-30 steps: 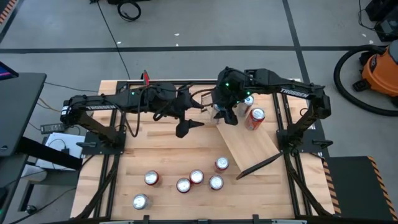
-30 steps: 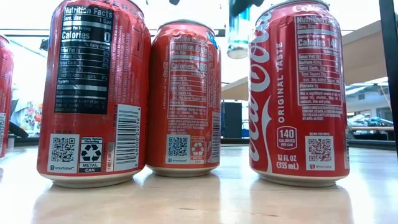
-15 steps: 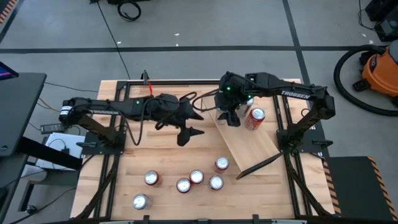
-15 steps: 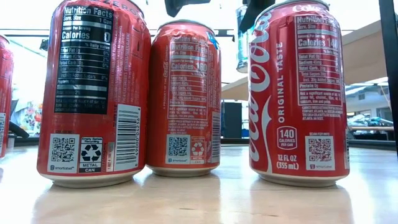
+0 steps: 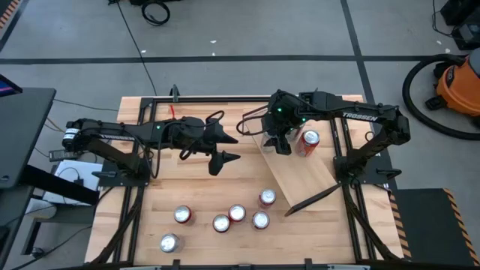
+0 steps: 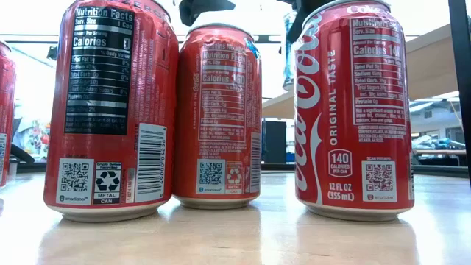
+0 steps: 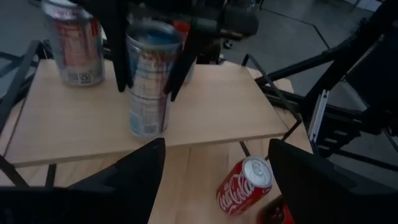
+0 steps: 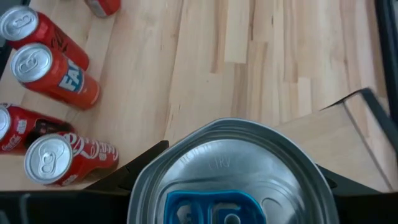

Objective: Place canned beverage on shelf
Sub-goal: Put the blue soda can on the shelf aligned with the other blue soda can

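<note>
A silver can with a blue tab (image 7: 149, 81) stands upright over the shelf (image 7: 217, 106), a light wood plank lying slantwise on the table's right half (image 5: 304, 176). My right gripper (image 5: 281, 139) is shut on this can. Whether its base touches the plank, I cannot tell. A red can (image 7: 74, 43) stands on the shelf's far end (image 5: 308, 140). My left gripper (image 5: 222, 152) hovers open over mid-table, left of the shelf, with nothing between its fingers (image 7: 134, 168). My right gripper pinches the silver can between its two fingers (image 7: 118, 50), on opposite sides of its wall just below the rim (image 8: 144, 180). The fingers come from above, slanting down. The can stays upright beneath them, its base at the plank's surface.
Several red cans stand on the table's near half (image 5: 237, 213), one beside the shelf's near end (image 5: 268, 197). Three of them fill the low view (image 6: 221, 118). Black frame rails run along both table sides (image 5: 346, 161).
My right gripper has sunk toward the shelf with the silver can, which stays upright, and drifted a little toward the table's right edge. My left gripper has come down and drawn back slightly toward the table's left edge.
</note>
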